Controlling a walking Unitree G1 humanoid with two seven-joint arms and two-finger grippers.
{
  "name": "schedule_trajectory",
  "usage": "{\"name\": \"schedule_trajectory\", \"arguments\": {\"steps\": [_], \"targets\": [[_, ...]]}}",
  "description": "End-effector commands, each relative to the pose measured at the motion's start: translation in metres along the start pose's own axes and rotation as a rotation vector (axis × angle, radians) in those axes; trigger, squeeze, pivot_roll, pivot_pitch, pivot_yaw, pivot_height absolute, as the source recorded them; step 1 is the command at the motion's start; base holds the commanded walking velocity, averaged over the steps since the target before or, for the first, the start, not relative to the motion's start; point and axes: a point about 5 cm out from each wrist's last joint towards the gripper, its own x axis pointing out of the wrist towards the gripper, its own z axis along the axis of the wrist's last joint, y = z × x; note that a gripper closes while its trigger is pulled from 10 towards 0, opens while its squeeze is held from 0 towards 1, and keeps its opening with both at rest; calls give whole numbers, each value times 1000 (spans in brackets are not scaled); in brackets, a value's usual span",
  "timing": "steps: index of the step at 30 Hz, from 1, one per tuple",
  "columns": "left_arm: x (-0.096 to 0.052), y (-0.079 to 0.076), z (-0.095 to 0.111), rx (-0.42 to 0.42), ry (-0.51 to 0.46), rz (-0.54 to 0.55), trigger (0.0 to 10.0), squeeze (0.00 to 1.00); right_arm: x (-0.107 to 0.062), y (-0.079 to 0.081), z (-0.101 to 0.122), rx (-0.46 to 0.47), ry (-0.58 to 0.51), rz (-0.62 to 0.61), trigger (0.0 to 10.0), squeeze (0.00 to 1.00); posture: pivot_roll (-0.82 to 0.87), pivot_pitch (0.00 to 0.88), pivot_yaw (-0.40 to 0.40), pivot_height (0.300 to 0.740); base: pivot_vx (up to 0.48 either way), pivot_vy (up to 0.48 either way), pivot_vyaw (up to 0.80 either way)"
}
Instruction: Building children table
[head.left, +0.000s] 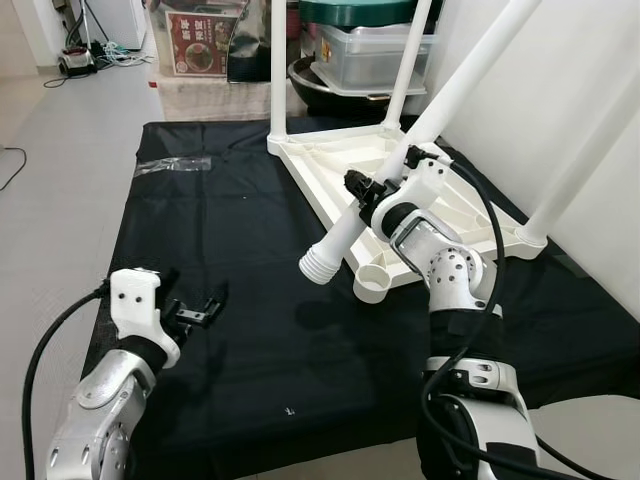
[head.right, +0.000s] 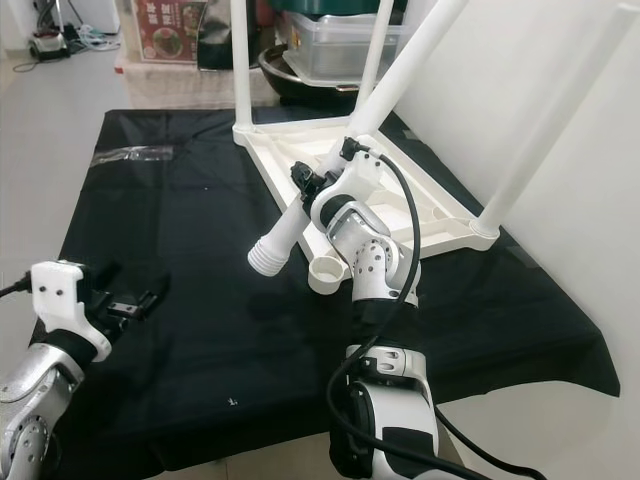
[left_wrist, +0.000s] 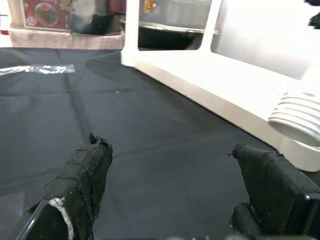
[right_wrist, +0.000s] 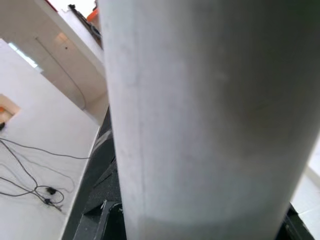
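Surface: black cloth sheet spread flat over a table raised above the grey floor.
Tabletop: white plastic children's tabletop lying upside down on the far right part of the cloth, underside ribs facing up.
Fitted legs: three white tubular legs standing up from the tabletop's corners, one at the far left corner, one at the far corner, one at the right corner near the wall.
Empty socket: round white socket at the tabletop's near corner, open, nothing in it.
Loose leg: fourth white plastic leg held at a slant, ribbed threaded end low and just beside the empty socket, not inside it.
Right gripper: clamped around the loose leg a little above the threaded end; shaft pressed close against the wrist camera.
Left gripper: low over bare cloth at the near left, fingers spread wide, holding nothing, well apart from the tabletop.
Background: clear plastic storage box with green lid and red-labelled carton beyond the cloth; crumpled clear plastic wrap on the cloth's far left.
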Motion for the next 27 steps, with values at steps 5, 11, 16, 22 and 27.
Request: {"name": "schedule_trajectory", "arguments": {"steps": [5, 11, 16, 22, 27], "targets": [[-4, -5, 0, -4, 33, -103, 10000, 0, 0, 11, 4, 4, 0, 71, 0, 0, 73, 0, -80, 740, 0, 0, 0], [-7, -8, 1, -1, 43, -166, 10000, 0, -2, 19, 6, -23, -9, 159, 0, 0, 75, 0, -78, 740, 0, 0, 0], [-8, -26, 6, -11, 78, -393, 10000, 0, -31, 73, 3, -104, -22, 766, 0, 0, 79, 0, -74, 740, 0, 0, 0], [-7, -35, 17, -87, 53, -514, 10000, 0, -50, 86, -2, -41, 34, 1110, 0, 0, 79, 0, -65, 740, 0, 0, 0], [-21, -54, 28, -129, 72, -739, 10000, 0, -58, 88, -7, -42, 117, 1339, 0, 0, 100, 0, -71, 740, 0, 0, 0]]}}
